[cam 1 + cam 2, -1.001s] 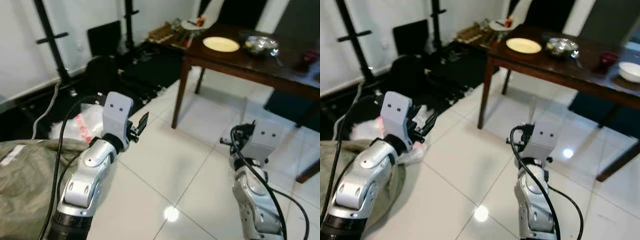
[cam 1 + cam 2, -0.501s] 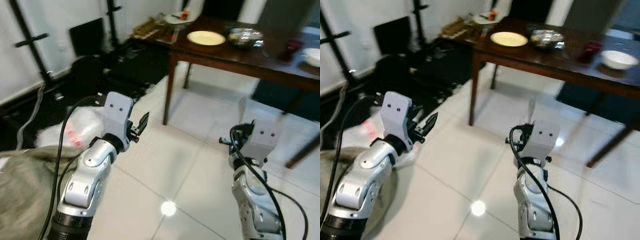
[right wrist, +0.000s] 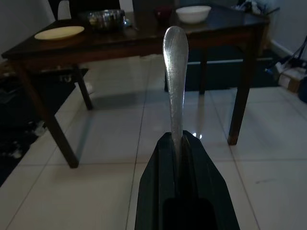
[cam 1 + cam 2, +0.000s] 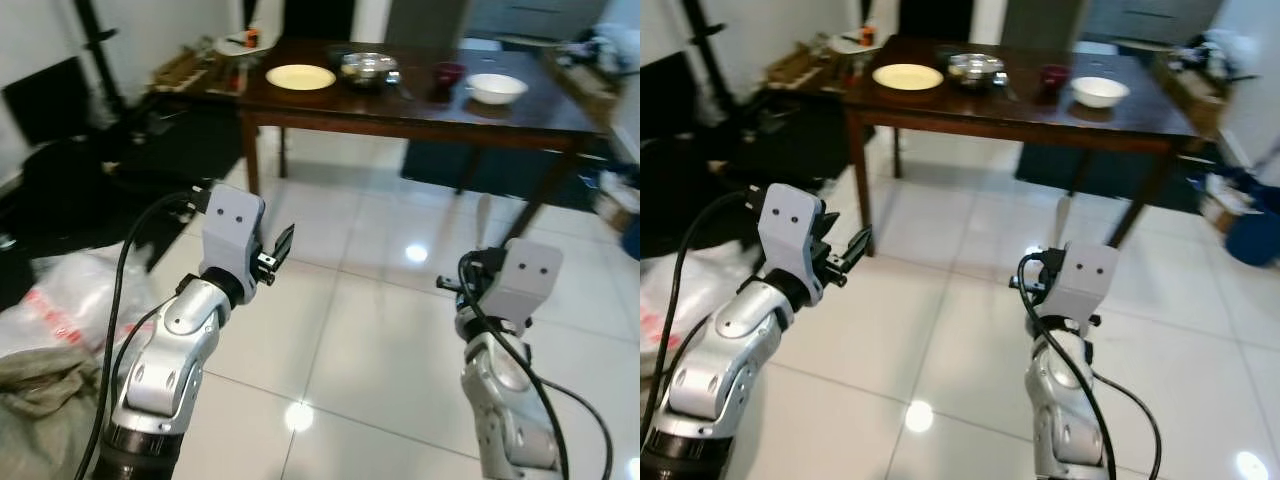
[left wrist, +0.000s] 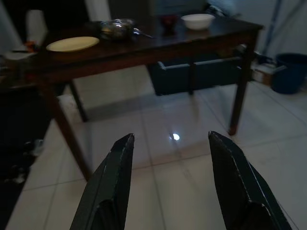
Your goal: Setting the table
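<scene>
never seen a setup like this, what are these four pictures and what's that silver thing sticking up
This is a humanoid robot with two silver arms, each ending in a tool of two black fingers. Two pictures come from cameras on its head, looking down past its arms at a tiled floor and a dark wooden table. The other two come from cameras on its wrists, looking along the fingers.

The left tool is open and holds nothing. The right tool is shut on a silver utensil handle, which is the thing sticking up; its working end is hidden between the fingers.

On the table are a pale yellow plate, a shiny metal bowl, a dark red cup and a white bowl.
</scene>
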You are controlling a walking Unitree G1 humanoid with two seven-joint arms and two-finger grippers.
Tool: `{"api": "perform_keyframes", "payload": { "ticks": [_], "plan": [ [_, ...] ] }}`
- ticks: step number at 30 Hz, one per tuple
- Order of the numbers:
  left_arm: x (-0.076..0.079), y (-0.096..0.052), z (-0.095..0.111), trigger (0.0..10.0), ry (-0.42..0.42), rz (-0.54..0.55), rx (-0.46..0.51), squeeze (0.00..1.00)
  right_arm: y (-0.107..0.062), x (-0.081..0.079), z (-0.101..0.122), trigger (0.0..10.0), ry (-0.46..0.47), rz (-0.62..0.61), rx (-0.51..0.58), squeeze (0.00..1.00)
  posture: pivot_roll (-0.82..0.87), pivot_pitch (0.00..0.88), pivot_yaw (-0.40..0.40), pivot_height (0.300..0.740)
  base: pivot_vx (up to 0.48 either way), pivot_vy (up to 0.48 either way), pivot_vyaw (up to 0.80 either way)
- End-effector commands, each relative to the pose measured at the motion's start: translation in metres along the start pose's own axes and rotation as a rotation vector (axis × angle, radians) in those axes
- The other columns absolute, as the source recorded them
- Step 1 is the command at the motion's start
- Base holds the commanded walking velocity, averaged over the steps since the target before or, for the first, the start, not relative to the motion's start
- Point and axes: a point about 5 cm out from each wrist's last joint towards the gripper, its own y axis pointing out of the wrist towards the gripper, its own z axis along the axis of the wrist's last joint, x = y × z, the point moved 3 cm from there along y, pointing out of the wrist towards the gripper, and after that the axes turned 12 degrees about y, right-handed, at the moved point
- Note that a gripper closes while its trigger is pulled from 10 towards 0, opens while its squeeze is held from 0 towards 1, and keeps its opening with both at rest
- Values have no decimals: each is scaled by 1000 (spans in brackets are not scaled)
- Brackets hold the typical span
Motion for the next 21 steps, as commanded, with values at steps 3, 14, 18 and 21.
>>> {"api": "perform_keyframes", "payload": {
  "ticks": [3, 14, 18, 21],
  "plan": [
    [3, -1, -4, 10000, -6, -6, -18, 0, 0, 4, 0, 10000, -3, -14, -3, 0, -49, 55, 61, 740, 0, 0, -533],
    [1, 0, -6, 10000, -75, 22, -41, 0, 0, 3, -1, 10000, -2, -14, -3, 0, -49, 55, 63, 740, 0, 0, -436],
    [2, -1, -9, 10000, -68, 27, -59, 0, 0, 3, -2, 10000, -2, -12, -4, 0, -48, 53, 63, 740, 0, 0, 0],
    [1, -2, -9, 10000, -75, 36, -58, 0, 0, -2, -4, 10000, 4, 17, -13, 0, -47, 53, 63, 740, 0, 0, -800]
  ]
}}
